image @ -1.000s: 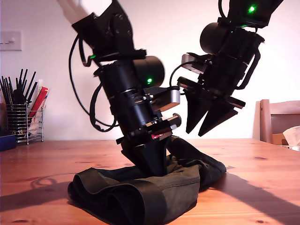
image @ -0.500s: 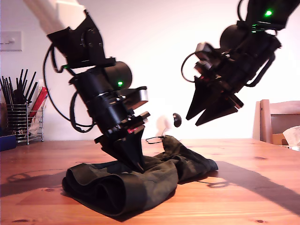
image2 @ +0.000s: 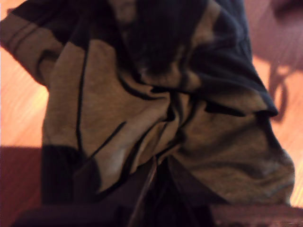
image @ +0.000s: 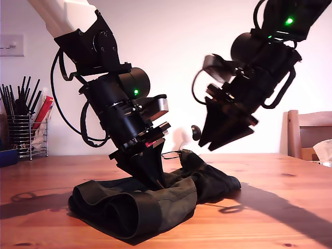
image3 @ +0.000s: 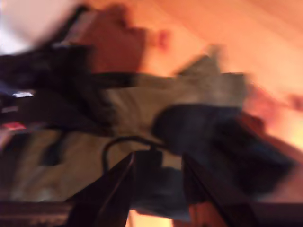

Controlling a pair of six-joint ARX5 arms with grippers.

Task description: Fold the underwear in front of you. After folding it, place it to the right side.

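- Exterior view, far left: a wire utensil holder [image: 23,136] is standing on the wooden table [image: 290,207] beside a blue container [image: 7,157], well apart from the garment.
- Left of centre in the exterior view, my first gripper [image: 153,179] is pointing steeply down, its tips touching the top of the underwear [image: 150,199].
- The first wrist view is looking straight down onto the underwear [image2: 156,118], and my first gripper [image2: 154,189] is showing its two fingers almost pressed together, only a thin slit between them. Whether any cloth is sitting in that slit cannot be told.
- The underwear is lying in a rumpled, partly doubled-over heap on the table near the middle of the exterior view, with rolled folds facing the camera.
- Behind the heap, a small black round object [image: 195,133] and a thin cable [image: 171,154] are showing.
- Right of centre in the exterior view, my second gripper [image: 224,136] is hanging in the air above the cloth, touching nothing.
- The blurred second wrist view is showing my second gripper [image3: 158,189] with fingers spread over the underwear [image3: 180,99].
- Exterior view, far right: a wooden chair [image: 306,132] is standing behind the table.
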